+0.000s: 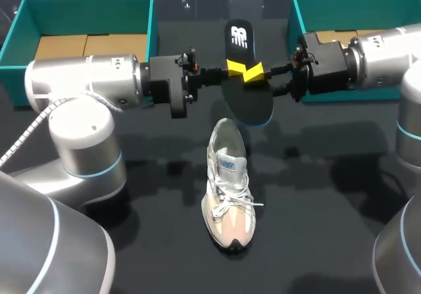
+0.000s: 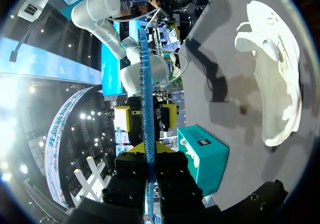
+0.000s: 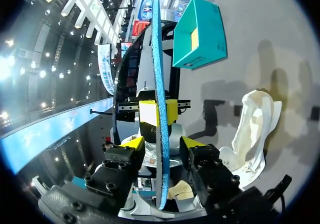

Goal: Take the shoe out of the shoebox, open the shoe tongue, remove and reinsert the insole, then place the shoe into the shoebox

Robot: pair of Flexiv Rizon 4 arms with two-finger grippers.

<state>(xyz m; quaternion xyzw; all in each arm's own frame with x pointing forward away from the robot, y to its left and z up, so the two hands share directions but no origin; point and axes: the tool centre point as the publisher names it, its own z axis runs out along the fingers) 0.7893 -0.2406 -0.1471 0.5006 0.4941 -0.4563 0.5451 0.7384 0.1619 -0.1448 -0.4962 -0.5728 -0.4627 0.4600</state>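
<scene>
A black insole (image 1: 248, 103) with a blue underside hangs in the air above the table, between my two arms. My left gripper (image 1: 231, 67) is shut on its edge; the left wrist view shows the insole (image 2: 145, 83) edge-on, pinched between the yellow tips of that gripper (image 2: 148, 151). My right gripper (image 1: 258, 72) faces it from the other side. In the right wrist view, the right gripper (image 3: 161, 144) straddles the insole (image 3: 157, 83), open with a gap on each side. The white and beige shoe (image 1: 228, 189) stands upright on the table below, laces loose.
Two teal shoeboxes stand at the back, one at the left (image 1: 85, 1) and one at the right (image 1: 297, 18), both lined with brown cardboard. The black table (image 1: 316, 208) runs around the shoe.
</scene>
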